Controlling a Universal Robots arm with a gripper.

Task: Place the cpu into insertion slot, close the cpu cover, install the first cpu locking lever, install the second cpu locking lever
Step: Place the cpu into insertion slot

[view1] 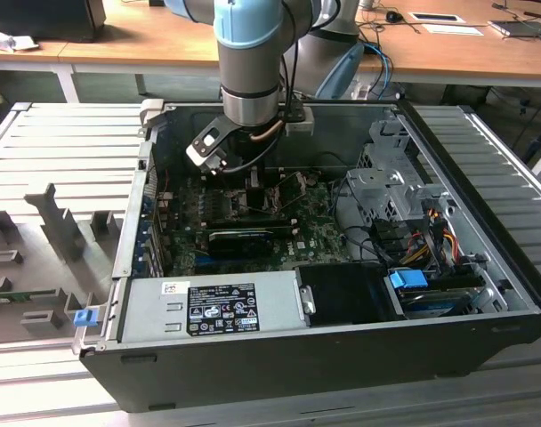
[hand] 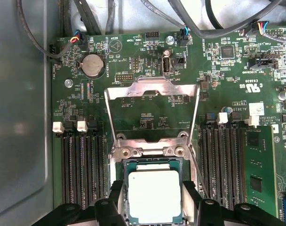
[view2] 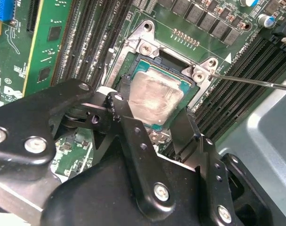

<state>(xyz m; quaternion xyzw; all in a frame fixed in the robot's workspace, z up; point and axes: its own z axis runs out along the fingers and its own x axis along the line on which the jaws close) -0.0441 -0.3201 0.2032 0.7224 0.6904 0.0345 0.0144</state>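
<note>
A robotics lab: opened computer case [view1: 342,356] on slatted metal bench [view1: 66,142].

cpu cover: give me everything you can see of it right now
The cover is a thin frame of silver-grey metal with a large square window cut out. In the first wrist view it stands open, tipped back from the socket rather than lying on it. The green board shows through its window. Its hinge end meets a metal bracket with two screws at the socket's edge. The chip lies in the socket, uncovered. Nothing else is seen touching the cover.
</note>
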